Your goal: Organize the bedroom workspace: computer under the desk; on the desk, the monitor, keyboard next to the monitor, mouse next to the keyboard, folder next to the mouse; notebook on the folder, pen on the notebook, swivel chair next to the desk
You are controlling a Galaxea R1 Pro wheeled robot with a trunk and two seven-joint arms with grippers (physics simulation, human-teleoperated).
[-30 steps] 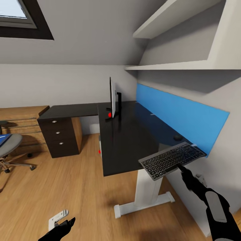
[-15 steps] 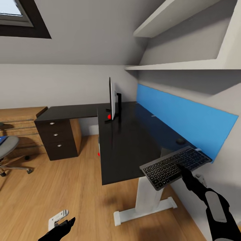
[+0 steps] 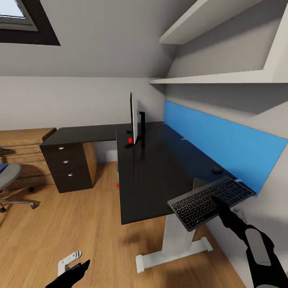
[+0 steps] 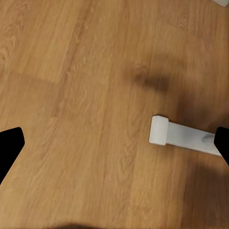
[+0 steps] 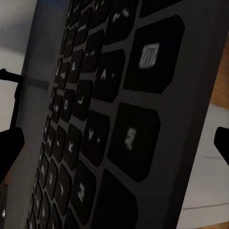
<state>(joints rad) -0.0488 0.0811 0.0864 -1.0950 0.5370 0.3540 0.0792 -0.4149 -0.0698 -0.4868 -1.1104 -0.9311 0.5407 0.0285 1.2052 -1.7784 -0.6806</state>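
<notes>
Keyboard point(image 3: 211, 203), slim, black keys in a dark grey frame, resting at the near right corner of the large L-shaped black-topped desk point(image 3: 148, 176), partly over the edge, the open right gripper point(image 3: 219, 202) at its near edge. Black keycaps close up between the dark fingertips point(image 5: 10, 145) in the right wrist view, jaws wide open. Left gripper point(image 3: 74, 272) low over the light wood plank floor point(image 3: 60, 224), fingers point(image 4: 9, 143) spread wide apart in its wrist view, holding nothing, with a white metal desk foot point(image 4: 176, 133) lying on the planks between them.

Wide thin black monitor point(image 3: 134, 118) upright on its black stand on the desk, seen edge-on, red dot at a lower corner. Tiny rounded black mouse point(image 3: 217, 169) on the desktop just beside the long blue wall panel point(image 3: 224, 144), near the keyboard's far end. Small red light point(image 3: 117, 185) glowing under the desk; the case behind it too hidden to make out. Dark 3-drawer unit point(image 3: 68, 166) with round silver knobs under the far wing of the desk, white metal leg point(image 3: 176, 240) under the near end. Grey swivel chair seat point(image 3: 8, 178) at the left edge, well apart from the desk, a sliver of blue on it. Skylight point(image 3: 20, 18) in the sloped ceiling, 2 white wall shelves point(image 3: 216, 76) above the blue panel.
</notes>
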